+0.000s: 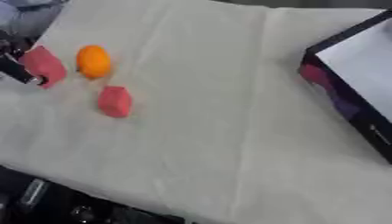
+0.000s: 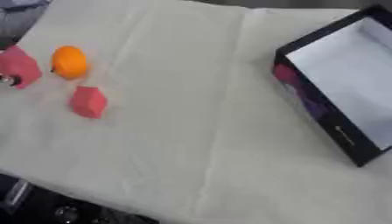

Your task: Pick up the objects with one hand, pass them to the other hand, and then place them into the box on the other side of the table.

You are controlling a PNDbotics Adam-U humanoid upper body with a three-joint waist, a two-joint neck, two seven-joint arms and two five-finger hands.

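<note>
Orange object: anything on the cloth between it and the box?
Nothing visible. The orange object sits at the left, the box at the right, with only bare cloth between. Two red objects lie left, off that path.

My left hand (image 1: 21, 70) comes in at the far left edge, only partly in view: dark fingers with a silver tip, lying against a red block (image 1: 43, 65) near the table's left side. I cannot tell whether those fingers curl round the block or merely touch it. My left arm is cut off by the edge. My right hand and arm show in neither view.
</note>
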